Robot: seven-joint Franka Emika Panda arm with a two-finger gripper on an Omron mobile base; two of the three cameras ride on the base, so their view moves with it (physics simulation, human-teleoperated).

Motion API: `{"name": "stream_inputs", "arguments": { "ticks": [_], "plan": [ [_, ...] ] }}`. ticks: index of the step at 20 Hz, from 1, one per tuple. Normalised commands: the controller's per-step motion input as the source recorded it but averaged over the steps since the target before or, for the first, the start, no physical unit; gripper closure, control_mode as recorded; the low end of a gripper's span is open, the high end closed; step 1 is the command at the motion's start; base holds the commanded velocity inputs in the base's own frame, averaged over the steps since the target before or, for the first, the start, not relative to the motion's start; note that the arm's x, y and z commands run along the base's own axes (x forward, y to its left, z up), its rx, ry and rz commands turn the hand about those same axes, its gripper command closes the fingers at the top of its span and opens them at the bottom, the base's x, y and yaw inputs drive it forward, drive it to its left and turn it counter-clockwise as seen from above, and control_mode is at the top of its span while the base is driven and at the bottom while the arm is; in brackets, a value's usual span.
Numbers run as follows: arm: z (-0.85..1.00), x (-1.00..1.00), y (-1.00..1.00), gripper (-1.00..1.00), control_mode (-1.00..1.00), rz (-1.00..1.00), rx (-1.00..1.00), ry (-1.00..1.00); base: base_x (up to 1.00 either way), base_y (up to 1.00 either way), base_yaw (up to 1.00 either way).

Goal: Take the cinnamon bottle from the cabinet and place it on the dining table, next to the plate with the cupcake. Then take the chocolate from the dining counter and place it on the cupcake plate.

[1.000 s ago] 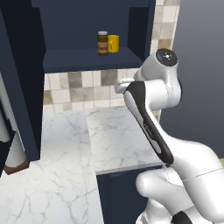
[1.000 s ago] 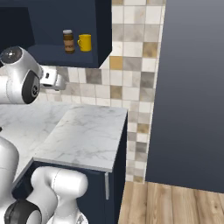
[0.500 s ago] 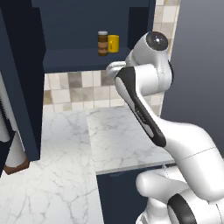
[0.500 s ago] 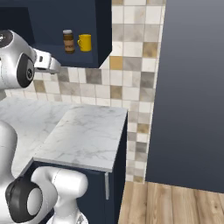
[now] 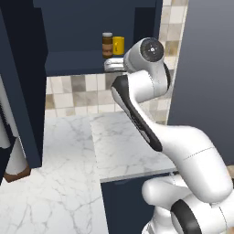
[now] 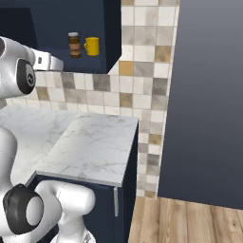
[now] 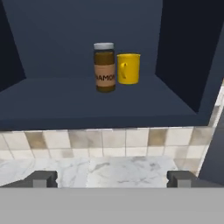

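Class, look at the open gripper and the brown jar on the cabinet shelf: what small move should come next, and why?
Probably a short advance forward and slightly up toward the cinnamon bottle. The gripper is open and empty, short of the cabinet shelf and lower than it. The bottle stands upright close beside a yellow mug, so the fingers should straddle the bottle alone.

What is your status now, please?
Pincer open, empty, short of the cabinet shelf. Cinnamon bottle upright on the shelf, untouched. Yellow mug close beside it, may crowd the grasp.
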Motion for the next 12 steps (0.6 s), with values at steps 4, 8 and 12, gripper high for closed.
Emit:
{"name": "stream_inputs", "arguments": {
  "ticks": [4,8,12],
  "plan": [
    [0.27,0.31,0.00,-1.00,-1.00,-0.07,0.03,0.08,0.00,0.00,0.00],
    [0.14,0.31,0.01,-1.00,-1.00,0.00,0.00,0.11,0.00,0.00,0.00],
    [-0.01,0.45,-0.01,-1.00,-1.00,0.00,0.01,0.12,0.00,0.00,0.00]
  ]
}}
